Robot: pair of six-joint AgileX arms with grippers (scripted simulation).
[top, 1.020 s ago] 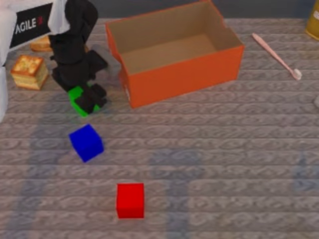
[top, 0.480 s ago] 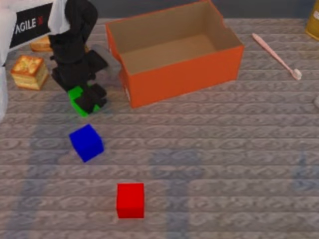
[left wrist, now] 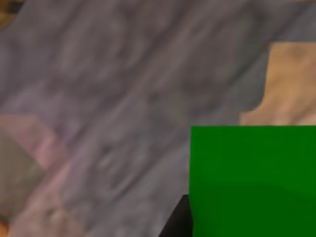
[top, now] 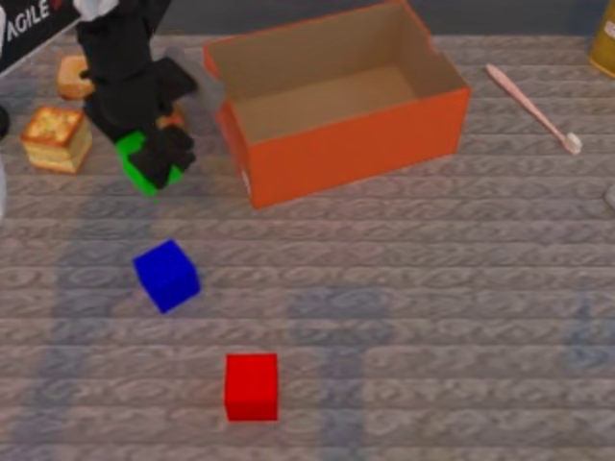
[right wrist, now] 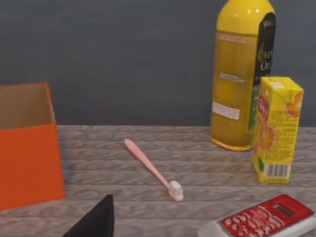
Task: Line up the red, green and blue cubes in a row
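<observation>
One cube, the green cube (top: 142,163), is riding clamped in the left gripper (top: 154,158); I am steering it toward eleven o'clock, away from the blue cube (top: 166,276) and red cube (top: 252,386).

text: "AGILE", black on a white plate on the left arm (top: 38,29), cut off at the top view's upper-left corner | yellow bottle (right wrist: 242,74): label print too small to read | juice carton (right wrist: 275,129): barcode, print unreadable | red phone (right wrist: 264,220): key marks unreadable

Black blocky left arm (top: 130,67), white lettered panel
</observation>
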